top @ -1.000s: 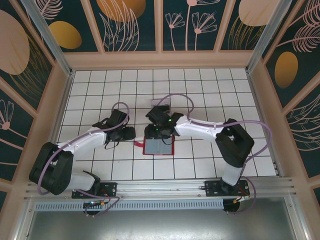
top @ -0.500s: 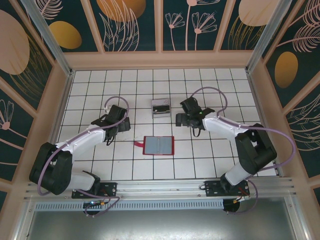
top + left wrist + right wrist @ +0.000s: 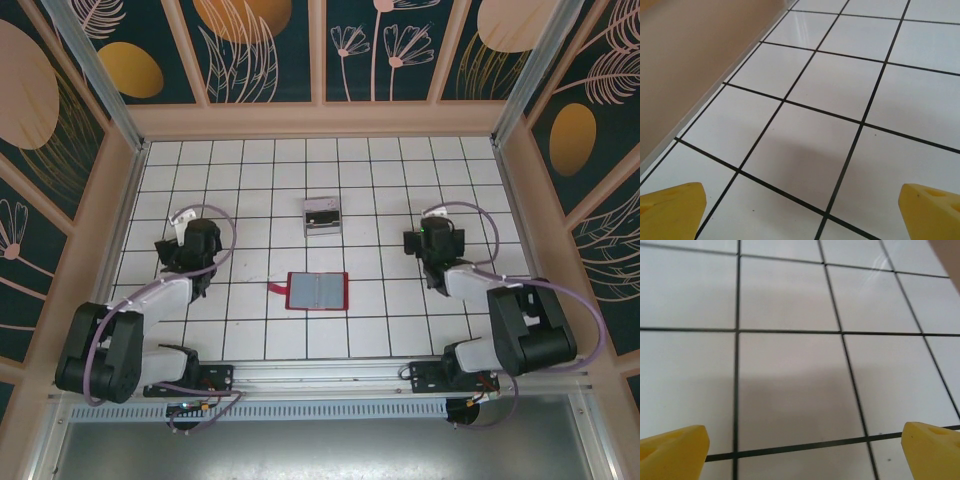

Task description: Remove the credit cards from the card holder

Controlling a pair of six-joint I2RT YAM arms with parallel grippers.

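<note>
The card holder (image 3: pixel 317 291) lies open and flat on the tiled floor at the middle, its grey pockets facing up inside a red border, with a thin red tab at its left. Behind it sits a small pale rectangle with dark banding (image 3: pixel 321 215); I cannot tell whether it is the credit cards or a box holding them. My left gripper (image 3: pixel 192 240) hangs at the left, well away from the holder, and is open over bare tiles (image 3: pixel 800 210). At the right my right gripper (image 3: pixel 430 238) is likewise open over bare tiles (image 3: pixel 802 450).
A tan wall (image 3: pixel 695 60) runs close along the left of my left gripper. Tan walls (image 3: pixel 320 120) enclose the white tiled floor on three sides. A metal rail (image 3: pixel 320 375) crosses the near edge by the arm bases.
My right gripper has left the card holder and swung back to the right. The left gripper has withdrawn to the left. The holder stays open where it was.
</note>
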